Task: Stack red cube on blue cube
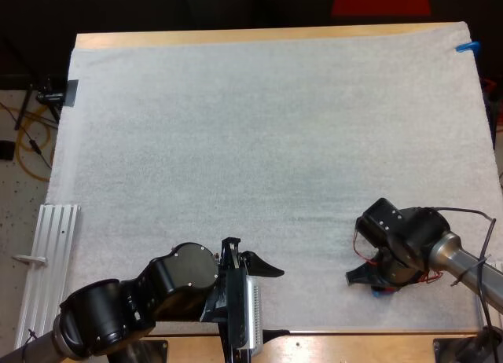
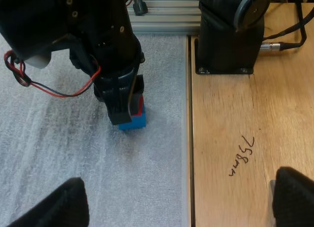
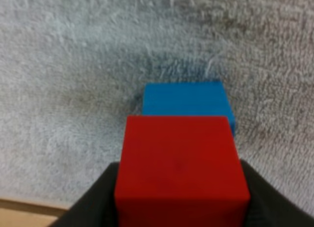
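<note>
My right gripper (image 1: 376, 284) is shut on the red cube (image 3: 181, 173), with a black finger (image 3: 95, 207) pressing on each side. The blue cube (image 3: 186, 101) lies on the white mat right under it and shows past the red cube's far edge. From the left wrist view, the red cube (image 2: 141, 107) sits right on top of the blue cube (image 2: 133, 122), inside the right gripper (image 2: 122, 106). A sliver of the blue cube (image 1: 381, 291) peeks out below that gripper. My left gripper (image 1: 283, 302) is open near the mat's front edge, its fingers (image 2: 73, 197) wide apart and holding nothing.
The white mat (image 1: 259, 143) covers most of the table. A bare wooden strip (image 2: 235, 148) runs beside the cubes, with a black arm base (image 2: 228, 35) on it. A metal rail (image 1: 47, 253) lies along the mat's left edge.
</note>
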Available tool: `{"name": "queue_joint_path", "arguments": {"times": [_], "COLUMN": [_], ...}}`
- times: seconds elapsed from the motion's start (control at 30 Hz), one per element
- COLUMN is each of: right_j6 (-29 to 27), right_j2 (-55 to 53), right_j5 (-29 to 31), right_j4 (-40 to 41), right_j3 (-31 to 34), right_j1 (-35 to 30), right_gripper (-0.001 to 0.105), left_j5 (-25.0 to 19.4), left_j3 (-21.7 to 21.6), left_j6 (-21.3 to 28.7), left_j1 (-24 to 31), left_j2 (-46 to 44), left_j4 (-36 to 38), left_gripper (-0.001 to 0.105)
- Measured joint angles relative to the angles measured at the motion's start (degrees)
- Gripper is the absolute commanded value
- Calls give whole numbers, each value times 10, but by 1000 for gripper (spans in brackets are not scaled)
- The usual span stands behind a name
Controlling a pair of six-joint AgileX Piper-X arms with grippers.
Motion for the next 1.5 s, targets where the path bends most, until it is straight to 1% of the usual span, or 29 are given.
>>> {"name": "queue_joint_path", "arguments": {"times": [0.03,0.1,0.2,0.27,0.3,0.33,0.37,0.43,0.53,0.63,0.7,0.77,0.83,0.9,0.97,1.0,1.07,1.1,1.17,1.2,1.27,1.3,1.37,1.4,1.47,1.5], "right_j6": [0,0,0,0,0,-1,-2,-2,-2,-2,-2,-2,-7,-15,-25,-28,-37,-38,-46,-50,-76,-83,-113,-122,-159,-167], "right_j2": [0,0,0,0,0,0,0,0,0,-1,-7,-25,-44,-60,-75,-76,-78,-78,-78,-78,-78,-78,-78,-78,-88,-93], "right_j5": [4,8,8,8,8,8,8,10,10,10,14,14,18,26,39,41,38,35,20,19,14,14,14,14,14,14], "right_j4": [0,1,1,2,2,2,3,3,4,12,21,31,31,20,-18,-26,-71,-84,-124,-133,-162,-165,-171,-171,-168,-168], "right_j3": [0,0,0,0,0,0,0,0,-1,-16,-31,-62,-84,-108,-129,-134,-144,-144,-143,-143,-143,-143,-143,-143,-143,-143], "right_j1": [0,0,0,0,0,0,0,0,0,0,0,0,0,0,0,-2,-24,-34,-83,-99,-157,-172,-227,-241,-293,-307], "right_gripper": [0,4,27,48,52,59,64,68,69,69,69,69,69,69,69,69,69,69,69,69,69,69,69,69,69,69], "left_j5": [0,0,0,0,0,0,0,0,0,-1,-12,-35,-49,-60,-67,-67,-67,-67,-54,-47,-24,-21,-15,-14,-15,-15], "left_j3": [0,0,0,0,0,0,0,0,0,0,0,0,0,0,0,0,0,0,0,0,0,0,0,0,0,0], "left_j6": [0,0,0,0,0,0,0,0,0,0,0,0,-3,-5,-5,-5,-6,-6,-6,-6,-6,-6,-6,-6,-9,-9], "left_j1": [0,0,0,0,0,0,0,0,0,0,0,2,14,44,98,116,195,216,293,314,391,411,495,515,584,595], "left_j2": [0,0,0,0,0,0,0,0,0,0,0,0,0,0,0,0,0,0,0,0,0,0,0,0,-4,-5], "left_j4": [0,0,0,0,0,0,0,0,0,0,0,0,0,-3,-14,-19,-47,-55,-82,-86,-97,-98,-101,-101,-105,-105], "left_gripper": [73,73,73,73,73,73,73,73,73,73,73,73,73,73,73,73,73,73,73,73,73,73,73,73,73,73]}}
